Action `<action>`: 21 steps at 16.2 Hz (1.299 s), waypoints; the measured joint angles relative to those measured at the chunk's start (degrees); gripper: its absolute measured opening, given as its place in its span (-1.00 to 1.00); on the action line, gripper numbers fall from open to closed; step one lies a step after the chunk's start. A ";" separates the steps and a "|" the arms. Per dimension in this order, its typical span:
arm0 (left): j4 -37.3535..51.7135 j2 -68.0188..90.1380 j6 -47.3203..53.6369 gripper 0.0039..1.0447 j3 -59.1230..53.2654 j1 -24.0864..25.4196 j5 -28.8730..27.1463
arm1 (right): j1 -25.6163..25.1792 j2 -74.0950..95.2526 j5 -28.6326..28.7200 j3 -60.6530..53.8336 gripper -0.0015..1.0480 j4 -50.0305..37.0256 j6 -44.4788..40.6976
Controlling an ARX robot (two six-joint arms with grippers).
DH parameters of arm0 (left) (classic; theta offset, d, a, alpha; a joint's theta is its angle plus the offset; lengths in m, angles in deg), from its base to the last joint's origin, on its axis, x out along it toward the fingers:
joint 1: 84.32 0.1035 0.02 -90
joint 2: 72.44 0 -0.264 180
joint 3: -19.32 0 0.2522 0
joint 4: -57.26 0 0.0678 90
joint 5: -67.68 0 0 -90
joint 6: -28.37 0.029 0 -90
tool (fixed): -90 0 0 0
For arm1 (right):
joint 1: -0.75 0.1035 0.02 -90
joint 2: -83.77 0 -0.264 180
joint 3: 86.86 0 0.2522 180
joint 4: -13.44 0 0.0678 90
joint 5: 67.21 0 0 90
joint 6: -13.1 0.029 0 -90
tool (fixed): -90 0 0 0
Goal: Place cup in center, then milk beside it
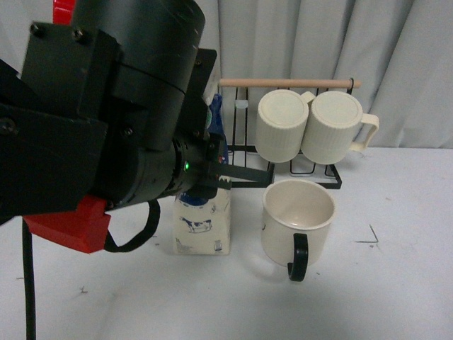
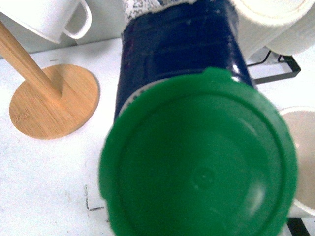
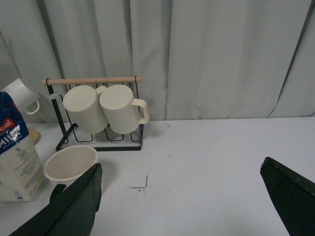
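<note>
The cup (image 1: pixel 297 221), cream with a black handle facing front, stands upright on the white table; it also shows in the right wrist view (image 3: pixel 71 164). The milk (image 1: pixel 203 225) stands just left of the cup, its base on the table. My left gripper (image 1: pixel 225 173) is shut on nothing in front of the milk and hides most of it. In the left wrist view the milk's green cap (image 2: pixel 199 162) fills the lower middle of the picture, below its blue body. In the right wrist view the milk (image 3: pixel 15 157) stands at the left edge. My right gripper (image 3: pixel 182 189) is open and empty above bare table.
A black wire rack with a wooden rod (image 1: pixel 287 83) stands behind the cup, holding two ribbed cream mugs (image 1: pixel 283 126). A small white mug (image 2: pixel 49 19) hangs on a stand with a round wooden base (image 2: pixel 51 101). Black corner marks (image 1: pixel 369 237) lie on the table.
</note>
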 joint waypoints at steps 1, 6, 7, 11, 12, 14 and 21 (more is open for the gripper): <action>0.13 0.85 -0.02 -0.97 0.00 -0.31 -0.09 | 0.00 0.00 0.00 0.00 0.87 0.00 0.00; 1.44 1.90 -0.57 -0.97 0.90 -1.49 -0.20 | 0.00 0.00 0.00 0.00 0.87 0.00 0.00; 1.42 2.23 -0.94 -0.97 1.25 -1.57 -0.17 | 0.00 0.00 0.00 0.00 0.87 0.00 0.00; 1.79 3.06 -2.14 -0.97 1.33 -2.34 -0.24 | 0.00 0.00 0.00 0.00 0.87 0.00 0.00; 1.86 3.10 -2.69 -0.97 1.33 -2.54 -0.22 | 0.00 0.00 0.00 0.00 0.87 0.00 0.00; 1.84 3.17 -3.56 -0.97 1.33 -2.82 -0.09 | 0.00 0.00 0.00 0.00 0.87 0.00 0.00; 1.84 -1.18 -9.55 0.11 -0.09 -2.40 4.11 | 0.00 0.00 0.00 0.00 0.87 0.00 0.00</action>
